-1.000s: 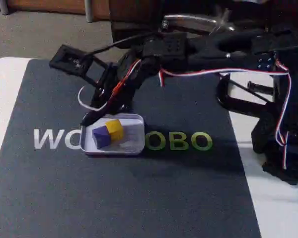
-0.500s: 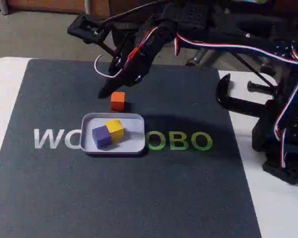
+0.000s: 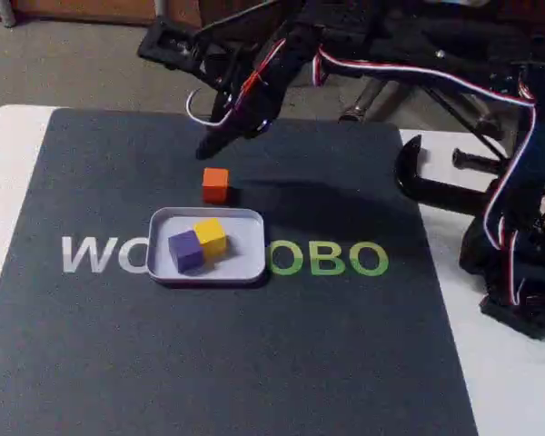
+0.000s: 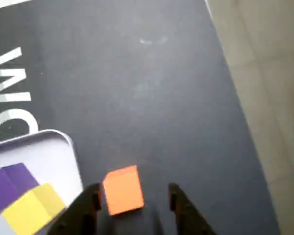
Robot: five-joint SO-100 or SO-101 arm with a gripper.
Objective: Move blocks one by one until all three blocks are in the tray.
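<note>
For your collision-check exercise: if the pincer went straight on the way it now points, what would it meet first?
Probably the orange block. In the wrist view it lies on the mat between the open pincer's fingertips, outside the tray. The fixed view shows the pincer above it, so depth is uncertain.

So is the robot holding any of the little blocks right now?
No, nothing is held. The end effector is open and raised above the mat, with the orange block sitting on the mat below it, just outside the tray.
</note>
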